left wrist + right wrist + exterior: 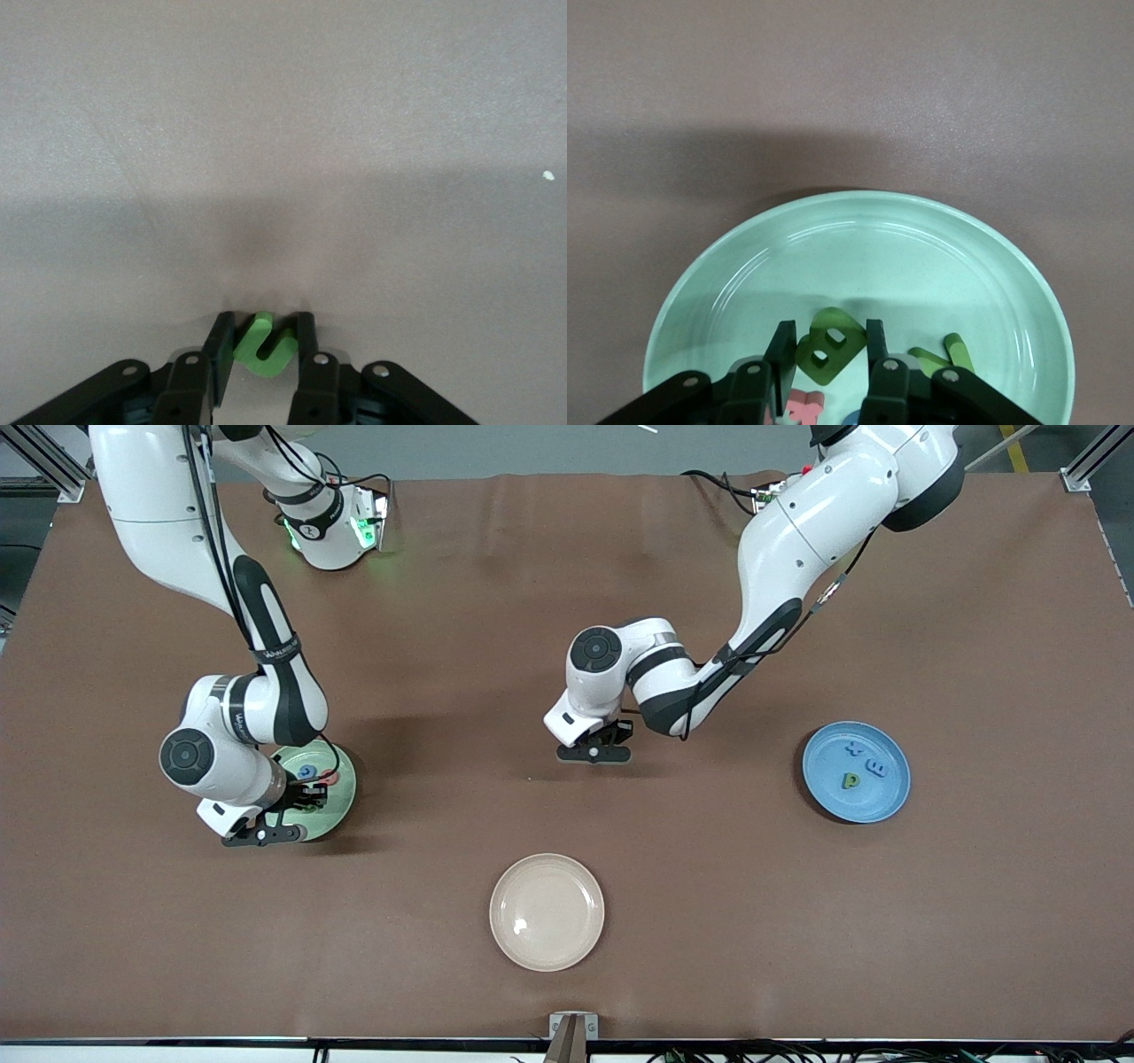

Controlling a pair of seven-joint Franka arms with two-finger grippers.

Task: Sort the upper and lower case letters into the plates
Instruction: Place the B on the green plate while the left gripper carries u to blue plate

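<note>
A cream-beige plate sits on the brown tabletop, close to the edge nearest the front camera and about midway between the two ends. Its shallow well catches a small glint of light. A small white speck lies on the brown surface.

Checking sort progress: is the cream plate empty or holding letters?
Empty. The cream plate shows only bare glaze in the front view, no letters.
</note>
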